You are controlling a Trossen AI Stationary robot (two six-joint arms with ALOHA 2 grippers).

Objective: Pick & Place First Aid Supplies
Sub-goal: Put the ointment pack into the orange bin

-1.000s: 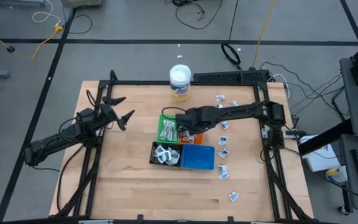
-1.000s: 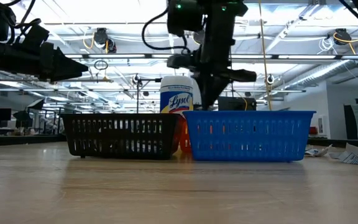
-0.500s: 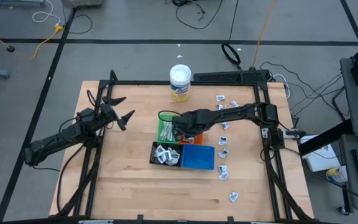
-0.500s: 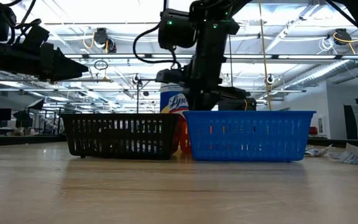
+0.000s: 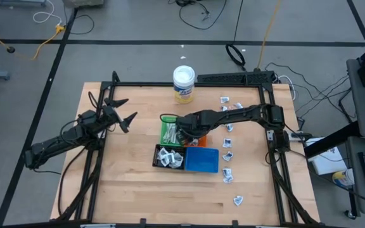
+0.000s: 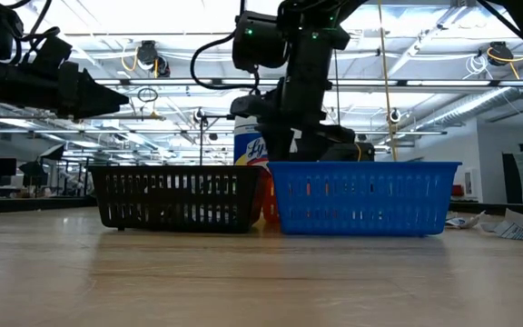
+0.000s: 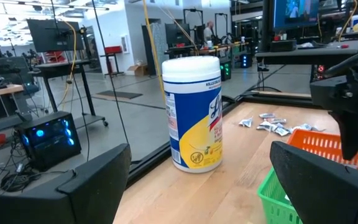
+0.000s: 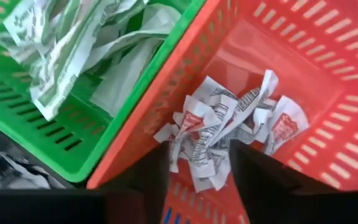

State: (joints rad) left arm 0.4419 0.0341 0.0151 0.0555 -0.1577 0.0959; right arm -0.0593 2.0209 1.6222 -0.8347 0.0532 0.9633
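My right gripper (image 8: 197, 180) points steeply down into the orange tray (image 8: 328, 74), fingers apart. A crumpled white packet (image 8: 197, 152) lies between them on a small heap of printed packets (image 8: 247, 124) on the tray floor. In the high view this gripper (image 5: 185, 131) hangs over the trays in the middle of the table. The green tray (image 8: 55, 124) beside it holds pale wrapped strips (image 8: 73, 56). More packets (image 5: 228, 140) lie loose on the table to the right. My left gripper (image 5: 122, 112) waits open above the table's left side.
A black tray (image 5: 168, 156) with packets and a blue tray (image 5: 201, 159) stand just in front of the green and orange ones. A white-lidded tub (image 5: 183, 82) stands near the far edge. Bare wood lies along the near edge and at the left.
My right gripper has come down toward the orange tray, shifted a little toward the table's left, and rolled about its own axis. In the low view its fingertips have sunk behind the blue tray's wall.
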